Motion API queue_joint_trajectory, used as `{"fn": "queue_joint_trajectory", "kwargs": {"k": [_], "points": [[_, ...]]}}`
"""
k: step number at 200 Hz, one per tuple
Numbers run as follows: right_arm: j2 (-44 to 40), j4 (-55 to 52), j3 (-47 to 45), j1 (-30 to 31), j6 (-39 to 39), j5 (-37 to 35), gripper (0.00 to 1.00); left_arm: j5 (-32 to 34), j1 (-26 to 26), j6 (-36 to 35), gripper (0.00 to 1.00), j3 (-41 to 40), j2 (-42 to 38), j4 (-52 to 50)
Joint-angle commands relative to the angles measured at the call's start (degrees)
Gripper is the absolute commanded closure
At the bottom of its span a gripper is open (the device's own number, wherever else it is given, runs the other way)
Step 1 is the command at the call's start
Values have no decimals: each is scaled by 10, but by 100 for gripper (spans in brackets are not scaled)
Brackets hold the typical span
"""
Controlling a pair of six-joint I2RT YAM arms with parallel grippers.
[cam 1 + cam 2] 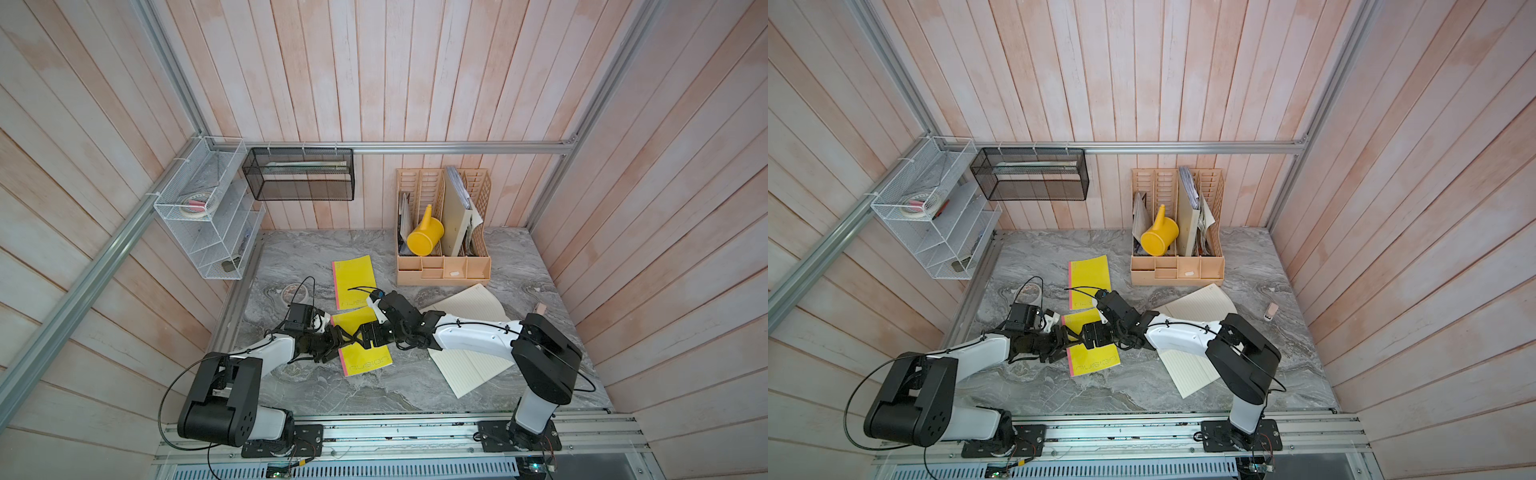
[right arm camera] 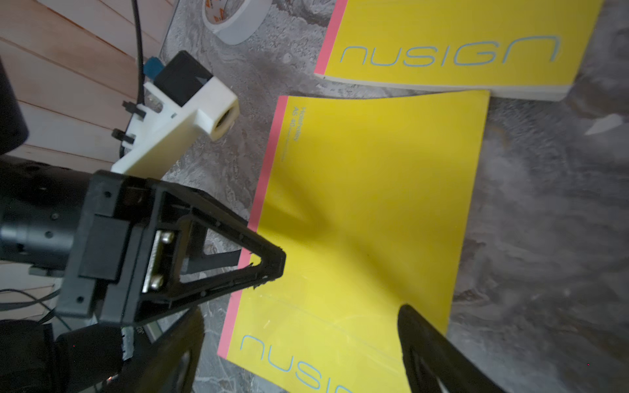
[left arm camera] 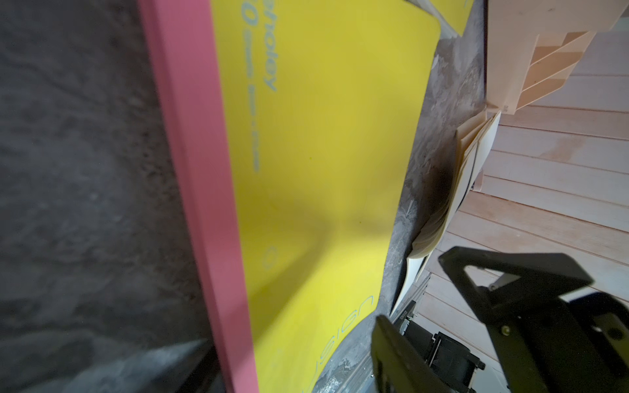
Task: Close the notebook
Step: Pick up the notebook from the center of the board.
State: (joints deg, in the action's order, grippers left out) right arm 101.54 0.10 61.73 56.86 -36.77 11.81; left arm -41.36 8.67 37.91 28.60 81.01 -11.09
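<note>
A yellow notebook (image 1: 368, 357) (image 2: 367, 211) with a pink spine lies shut on the marble table (image 1: 374, 395), front centre. Both grippers hover over it, tip to tip. My left gripper (image 1: 338, 338) (image 3: 289, 367) is open, its fingers standing either side of the pink spine edge (image 3: 204, 204). My right gripper (image 1: 356, 337) (image 2: 299, 347) is open above the yellow cover, holding nothing. A cream lined notebook (image 1: 469, 307) (image 1: 1196, 307) lies open at the right, partly under the right arm, with its far pages arched up.
A second shut yellow notebook (image 1: 353, 278) (image 2: 459, 41) lies just behind. A tape roll (image 1: 293, 293) sits to the left. A peach desk organizer (image 1: 442, 270) with a yellow jug (image 1: 424, 237) stands at the back. Wire racks (image 1: 208, 216) (image 1: 299, 174) hang on the walls.
</note>
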Motion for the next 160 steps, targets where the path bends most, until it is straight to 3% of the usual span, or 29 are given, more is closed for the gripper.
{"fn": "queue_joint_trajectory", "kwargs": {"k": [1, 42, 80, 122, 160], "points": [[20, 47, -22, 3, -26, 44, 10, 91, -3, -10, 38, -23, 28, -45], [36, 57, -49, -2, -31, 40, 10, 104, -4, -6, 38, -19, 22, -59], [50, 148, -105, -19, -75, 94, 10, 124, -6, 6, 38, -27, 15, -71], [50, 140, -114, -19, -80, 92, 10, 139, -16, 22, 51, -45, 4, -68], [45, 132, -120, -20, -79, 88, 10, 144, -20, 37, 54, -53, -10, -62]]}}
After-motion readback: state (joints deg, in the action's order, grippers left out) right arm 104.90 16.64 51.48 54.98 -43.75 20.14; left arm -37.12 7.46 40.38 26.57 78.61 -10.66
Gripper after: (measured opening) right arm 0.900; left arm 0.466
